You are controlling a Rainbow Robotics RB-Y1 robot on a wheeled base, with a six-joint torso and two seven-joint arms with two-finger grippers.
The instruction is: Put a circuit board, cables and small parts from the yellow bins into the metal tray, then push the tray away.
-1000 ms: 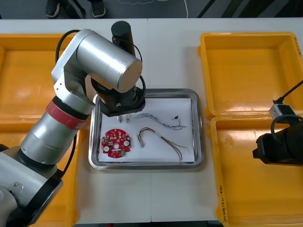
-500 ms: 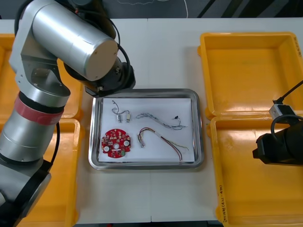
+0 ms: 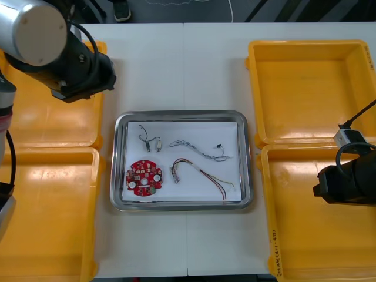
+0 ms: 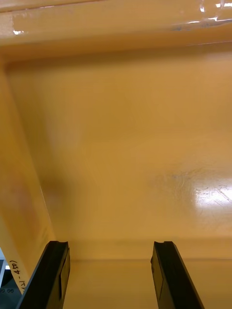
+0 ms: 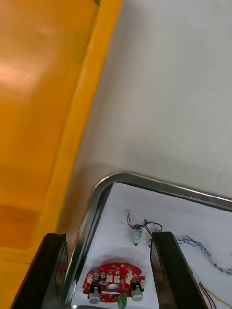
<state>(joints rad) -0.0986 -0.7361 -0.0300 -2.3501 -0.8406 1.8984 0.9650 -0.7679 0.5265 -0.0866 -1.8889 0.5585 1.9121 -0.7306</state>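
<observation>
- The metal tray (image 3: 182, 114) sat at the middle of the light table (image 3: 205, 64), between the yellow bins; it had a shiny rim and was white inside.
- A round red circuit board (image 3: 144, 177) lay flat in the tray's near-left corner; small metal parts (image 3: 154, 143) with thin dark leads lay just beyond it.
- A twisted blue and white cable (image 3: 197, 149) ran across the tray's middle; a red and yellow cable (image 3: 202, 175) curved nearer the front rim; the two lay apart.
- The left gripper (image 5: 108, 235) hung above the strip of table between the far left bin (image 3: 53, 117) and the tray's far-left corner; its fingers (image 5: 55, 270) stood wide apart and held nothing.
- The right gripper (image 4: 110, 244) was parked over the near right bin (image 3: 311, 235); its fingers were also spread, with nothing between them.
- The table was pale and smooth; dark floor (image 3: 294, 9) showed past its far edge.
- A broad stretch of bare table lay beyond the tray's far rim; narrow gaps separated the tray from the near left bin (image 3: 47, 217) and from the far right bin (image 3: 305, 88).
</observation>
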